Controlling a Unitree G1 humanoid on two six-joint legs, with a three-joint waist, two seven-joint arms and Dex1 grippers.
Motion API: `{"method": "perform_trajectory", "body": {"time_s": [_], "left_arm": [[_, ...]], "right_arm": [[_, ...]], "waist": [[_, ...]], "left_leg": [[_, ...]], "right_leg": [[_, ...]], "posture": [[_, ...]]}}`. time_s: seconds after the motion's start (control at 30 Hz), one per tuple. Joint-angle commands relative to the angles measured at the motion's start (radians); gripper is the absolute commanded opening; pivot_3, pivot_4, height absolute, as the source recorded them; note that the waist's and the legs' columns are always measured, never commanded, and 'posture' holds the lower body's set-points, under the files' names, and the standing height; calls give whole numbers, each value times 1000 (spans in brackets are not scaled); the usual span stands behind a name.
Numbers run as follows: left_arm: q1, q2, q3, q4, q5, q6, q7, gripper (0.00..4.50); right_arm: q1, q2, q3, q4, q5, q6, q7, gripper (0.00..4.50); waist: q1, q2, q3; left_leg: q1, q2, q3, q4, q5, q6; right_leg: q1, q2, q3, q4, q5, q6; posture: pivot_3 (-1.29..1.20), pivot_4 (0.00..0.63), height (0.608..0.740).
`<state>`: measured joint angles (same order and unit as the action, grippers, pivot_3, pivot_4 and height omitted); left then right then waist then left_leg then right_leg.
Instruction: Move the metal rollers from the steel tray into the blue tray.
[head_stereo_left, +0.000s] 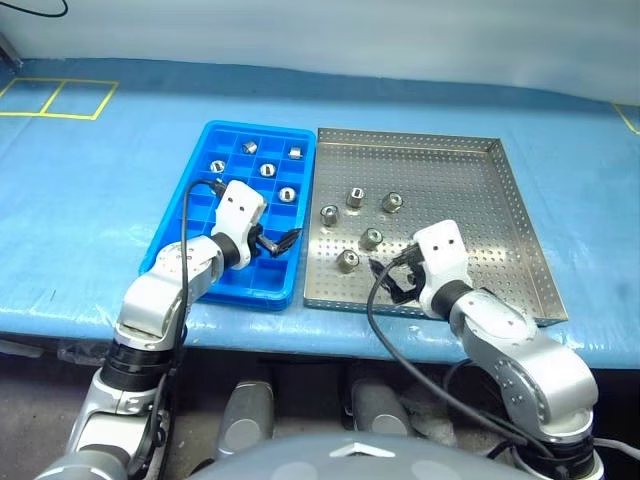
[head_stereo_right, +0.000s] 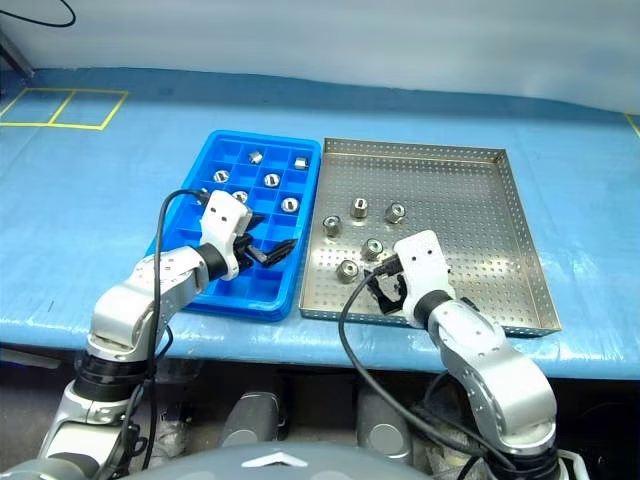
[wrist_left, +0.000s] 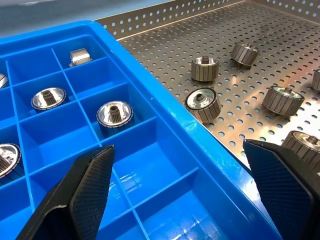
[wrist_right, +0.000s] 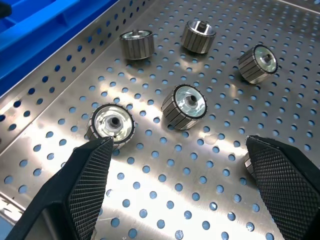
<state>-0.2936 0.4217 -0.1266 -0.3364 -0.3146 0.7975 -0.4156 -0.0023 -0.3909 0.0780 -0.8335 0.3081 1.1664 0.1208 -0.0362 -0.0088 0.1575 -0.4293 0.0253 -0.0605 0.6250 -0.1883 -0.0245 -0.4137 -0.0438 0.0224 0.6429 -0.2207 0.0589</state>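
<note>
Both arms reach forward and slightly down, the left gripper (head_stereo_left: 283, 240) hovering with fingers spread wide over the blue tray's (head_stereo_left: 170, 262) near right corner, the right gripper (head_stereo_left: 388, 278) likewise spread over the steel tray's near side.

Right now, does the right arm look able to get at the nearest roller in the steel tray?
Probably yes: the right gripper hangs open just above the steel tray, and the nearest roller lies beside one finger with nothing between them.

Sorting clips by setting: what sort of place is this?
Probably a workshop or factory-style test bench: a blue-covered table with yellow floor-style marking tape, a perforated steel tray of metal rollers, and a blue tray for sorting parts.
</note>
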Motion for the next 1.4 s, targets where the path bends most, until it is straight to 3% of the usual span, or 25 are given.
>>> {"method": "perform_trajectory", "body": {"time_s": [0.03,0.37,0.53,0.8,0.93,1.13,1.4], "left_arm": [[0,0,-1,-50,4,-17,-9,4500],[-19,-6,-1,-31,5,-18,-19,4500],[-155,5,-31,70,27,-34,-74,4500],[-540,-23,-210,480,130,-176,-326,4500],[-736,-87,-315,799,210,-309,-510,4500],[-906,-170,-455,1165,384,-471,-670,4500],[-1008,-262,-550,1486,610,-628,-679,4500]], "right_arm": [[4,-17,14,-41,-9,-10,10,4475],[15,-14,16,-39,-34,-12,6,4475],[11,-1,11,-33,-41,-18,3,4475],[2,20,29,-14,-63,-30,-6,4475],[13,36,37,-17,-82,-37,-19,4475],[47,66,42,-31,-102,-50,-46,4475],[97,109,39,-45,-130,-76,-82,4475]], "waist": [[0,0,0],[0,-1,0],[4,-1,1],[2,-1,1],[-3,-2,1],[-33,-2,1],[-63,-2,1]], "left_leg": [[0,0,0,0,0,0],[0,0,0,0,0,0],[0,0,-1,2,0,0],[-1,-1,0,2,0,0],[-2,-1,0,1,-1,1],[-3,-1,0,1,-2,3],[-4,-1,1,2,-2,4]], "right_leg": [[0,0,0,0,0,0],[0,0,0,0,0,0],[0,0,-1,1,0,0],[0,0,0,0,1,1],[0,0,0,0,0,1],[-1,0,1,0,0,2],[-2,0,2,0,-1,2]], "posture": [[-27,150,740],[-42,150,740],[-37,150,740],[-58,150,740],[-97,150,740],[-162,150,740],[-219,150,740]]}}
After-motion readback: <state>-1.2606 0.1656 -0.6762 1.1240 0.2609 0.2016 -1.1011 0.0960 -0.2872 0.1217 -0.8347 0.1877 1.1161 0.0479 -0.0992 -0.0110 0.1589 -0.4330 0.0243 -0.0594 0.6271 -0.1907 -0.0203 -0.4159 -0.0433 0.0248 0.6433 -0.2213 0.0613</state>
